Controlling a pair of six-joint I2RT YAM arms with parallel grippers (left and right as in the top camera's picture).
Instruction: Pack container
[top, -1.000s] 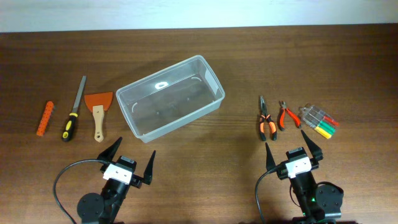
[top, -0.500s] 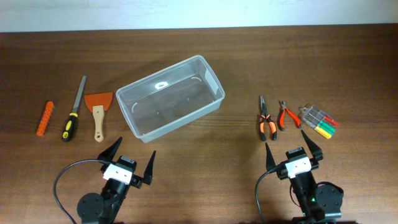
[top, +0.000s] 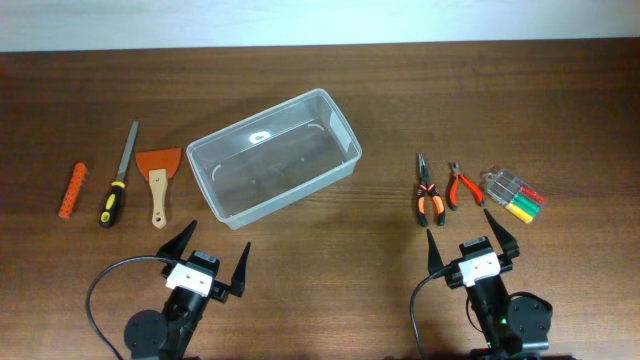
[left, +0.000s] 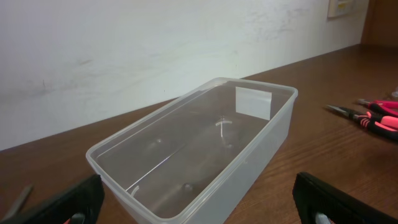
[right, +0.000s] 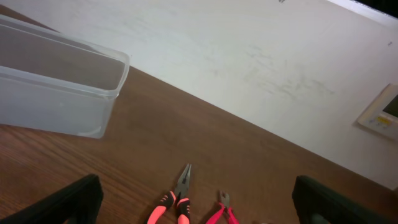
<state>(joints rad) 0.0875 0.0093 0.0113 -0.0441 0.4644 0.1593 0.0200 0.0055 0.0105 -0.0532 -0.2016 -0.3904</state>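
The clear plastic container (top: 272, 156) lies empty at the table's middle, also in the left wrist view (left: 199, 146) and at the left of the right wrist view (right: 59, 87). Left of it lie an orange scraper (top: 159, 180), a file with a black-yellow handle (top: 118, 185) and an orange ribbed piece (top: 71, 190). Right of it lie long-nose pliers (top: 426, 192), red cutters (top: 461, 186) and a pack of small screwdrivers (top: 513, 197). My left gripper (top: 208, 255) is open and empty in front of the container. My right gripper (top: 472, 235) is open and empty in front of the pliers (right: 174, 199).
A white wall (left: 124, 56) runs behind the table's far edge. Black cables (top: 100, 290) loop beside each arm base at the near edge.
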